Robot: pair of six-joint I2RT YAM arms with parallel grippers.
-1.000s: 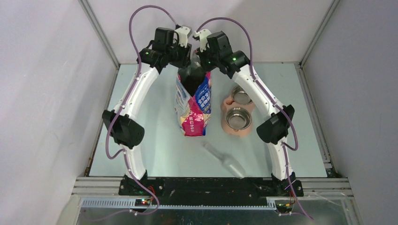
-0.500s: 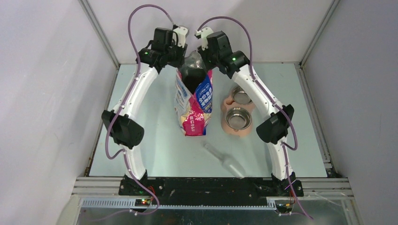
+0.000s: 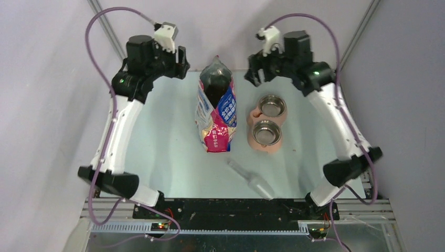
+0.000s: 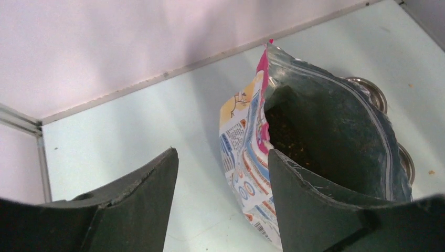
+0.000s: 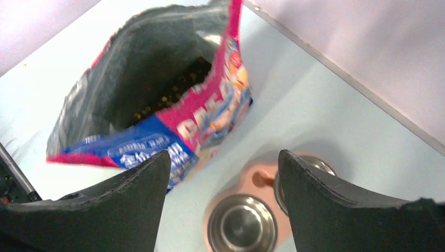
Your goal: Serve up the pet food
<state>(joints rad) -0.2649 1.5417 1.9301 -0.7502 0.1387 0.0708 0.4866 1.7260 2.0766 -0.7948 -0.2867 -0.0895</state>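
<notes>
1. Seen from above, a pale bench (image 3: 168, 152) fills the middle of the frame. Two white robot arms curve up from its lower edge toward the upper corners.
2. The left fingers (image 3: 181, 59), at upper left of centre, are released and spread wide. They grasp nothing and sit apart from the bag.
3. The right fingers (image 3: 254, 71), at upper right of centre, are also released and spread wide, empty and apart from the bag.
4. Between them, at centre, stands a glossy pink and blue bag (image 3: 215, 113) with its mouth open.
5. The pet food (image 4: 286, 139) lies inside the bag. Both wrist views show small brown pellets low in its dark interior.
6. Just right of the bag, two steel bowls (image 3: 271, 106) sit in a pink holder (image 3: 265, 146), one above the other in the frame.
7. A clear plastic scoop (image 3: 252, 181) lies on the bench at lower centre, apart from the bag and the bowls.
</notes>
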